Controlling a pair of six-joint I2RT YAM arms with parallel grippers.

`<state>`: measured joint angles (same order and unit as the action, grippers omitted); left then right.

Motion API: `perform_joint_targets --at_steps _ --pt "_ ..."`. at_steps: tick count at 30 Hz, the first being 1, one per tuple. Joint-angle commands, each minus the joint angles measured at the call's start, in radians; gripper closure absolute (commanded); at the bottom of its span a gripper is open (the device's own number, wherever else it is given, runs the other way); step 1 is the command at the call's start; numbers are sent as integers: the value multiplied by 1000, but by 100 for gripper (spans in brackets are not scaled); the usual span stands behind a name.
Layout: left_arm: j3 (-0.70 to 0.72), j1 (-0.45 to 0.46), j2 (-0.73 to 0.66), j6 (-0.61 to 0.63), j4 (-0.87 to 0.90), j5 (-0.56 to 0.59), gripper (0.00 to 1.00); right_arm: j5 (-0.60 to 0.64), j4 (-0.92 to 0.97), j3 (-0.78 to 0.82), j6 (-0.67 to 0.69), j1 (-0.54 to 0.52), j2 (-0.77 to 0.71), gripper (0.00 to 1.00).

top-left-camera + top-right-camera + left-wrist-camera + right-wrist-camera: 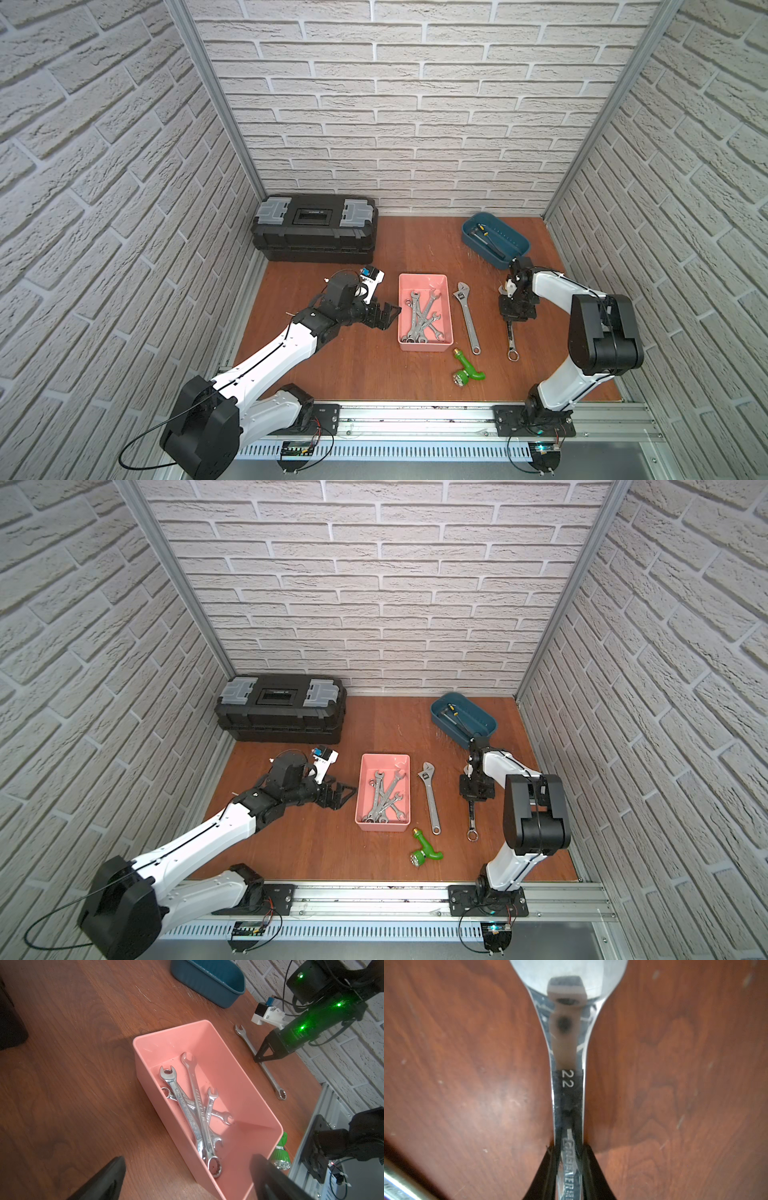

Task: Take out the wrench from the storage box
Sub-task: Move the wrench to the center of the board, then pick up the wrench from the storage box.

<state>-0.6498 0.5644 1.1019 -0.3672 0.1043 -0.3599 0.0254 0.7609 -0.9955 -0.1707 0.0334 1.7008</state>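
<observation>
A big black toolbox [313, 232] sits shut at the far left of the brown table [353, 365]. There is one of these.

Next comes the left gripper [392, 318]. Its two fingers are spread wide and hold nothing. It hangs just beside the pink storage box [424, 277].

The pink storage box has no lid. Inside is a pile of silver wrenches [424, 320], lying crossed on top of each other. At least four show, but the pile makes an exact count hard.

To the right of the box, one long adjustable wrench [468, 318] lies on the table. Near its closer end lies one green hose nozzle [467, 368].

Further right, one combination wrench [511, 338] lies flat on the table, outside the box. It is shiny silver, with a ring at the near end and the number 22 on its shaft. The right gripper [569, 1153] points down on it, fingers narrow and pressed against both sides of the shaft.

At the far right, one teal tray [509, 239] holds a few small tools, too small to name.
</observation>
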Motion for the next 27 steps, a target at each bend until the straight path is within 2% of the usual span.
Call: perform_joint_targets --at_steps 1,8,14,23,27 --pt "8 4 2 18 -19 7 2 -90 -26 -42 -55 -90 45 84" --pt "7 5 -12 23 -3 20 2 -98 -15 -77 -89 -143 99 84" --pt "1 2 -8 24 -3 24 2 -113 4 -92 -96 -167 75 75" --pt "-30 -16 -15 45 31 25 2 -85 151 -202 -133 -180 -93 60" --pt "-32 -33 -24 50 51 23 2 -124 174 -253 -215 -256 -176 55"
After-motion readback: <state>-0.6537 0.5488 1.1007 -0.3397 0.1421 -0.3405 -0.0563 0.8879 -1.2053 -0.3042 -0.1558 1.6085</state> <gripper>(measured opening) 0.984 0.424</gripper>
